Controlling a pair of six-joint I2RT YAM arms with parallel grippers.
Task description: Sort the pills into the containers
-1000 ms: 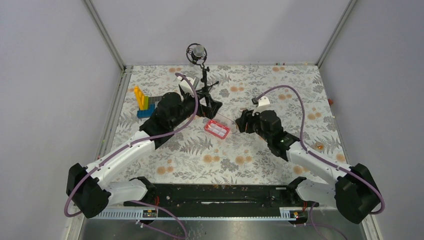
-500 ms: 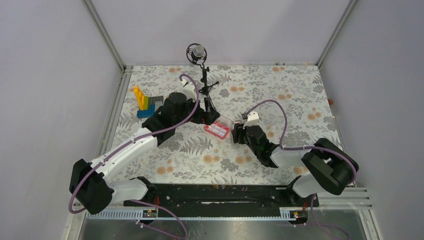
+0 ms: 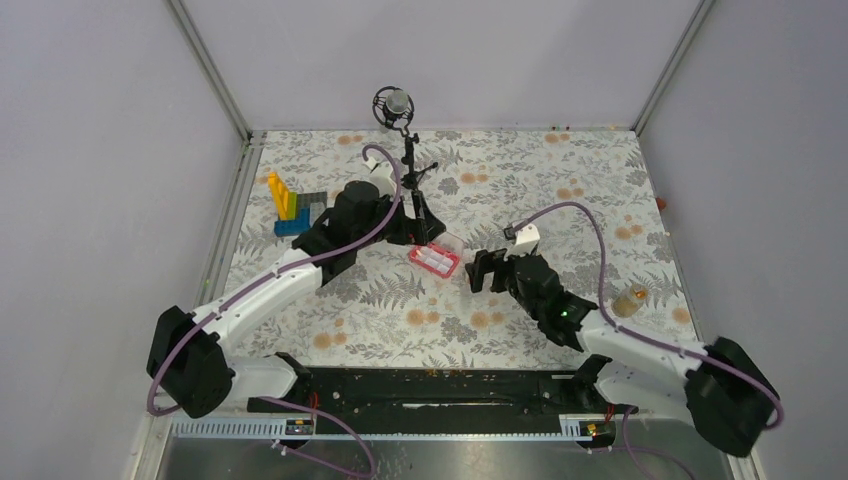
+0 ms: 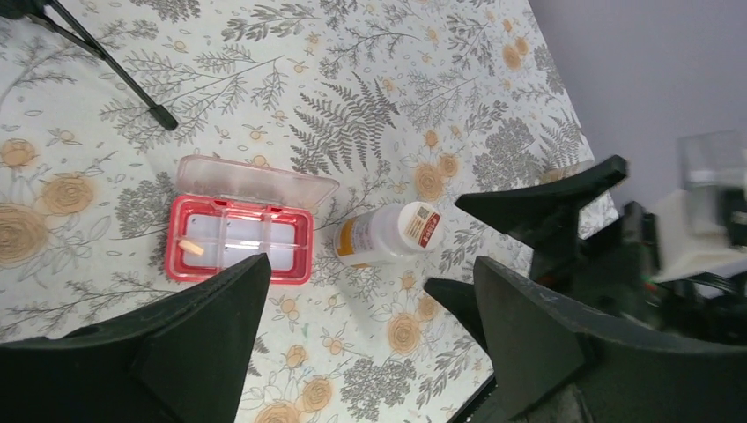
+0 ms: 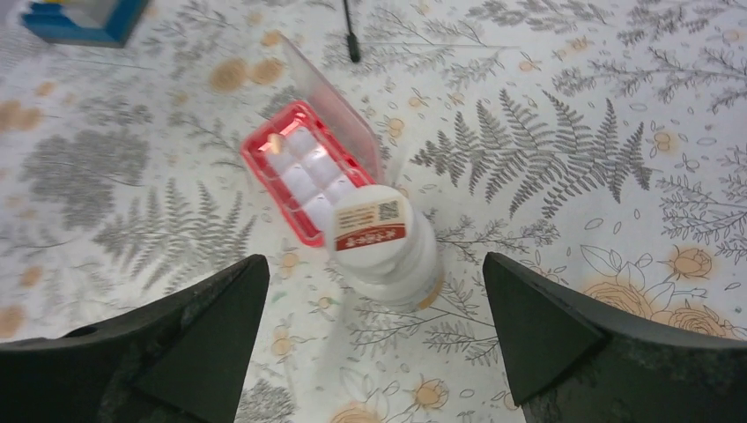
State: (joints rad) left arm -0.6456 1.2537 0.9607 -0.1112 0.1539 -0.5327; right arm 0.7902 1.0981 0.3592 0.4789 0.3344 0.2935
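Floral cloth (image 3: 560, 170), grey walls (image 3: 100, 150), pink box (image 3: 434, 259)

The pink box (image 4: 238, 256) lies open, its clear lid (image 4: 255, 181) hinged back, with 1 orange pill (image 4: 192, 249) in an end compartment. The white-capped bottle (image 5: 380, 242) sits just beside it. The yellowish bottle (image 3: 630, 299) lies well apart.

Your top camera sits high above the near edge of the worktop (image 3: 560, 170), looking steeply down over all of it. Your wrist cameras ride much closer. One looks down between the fingers of the left end effector (image 4: 372, 264), the other between those of the right end effector (image 5: 374, 260). All three views share the pink box (image 3: 434, 259); both wrist views share the white-capped bottle (image 4: 388, 233).
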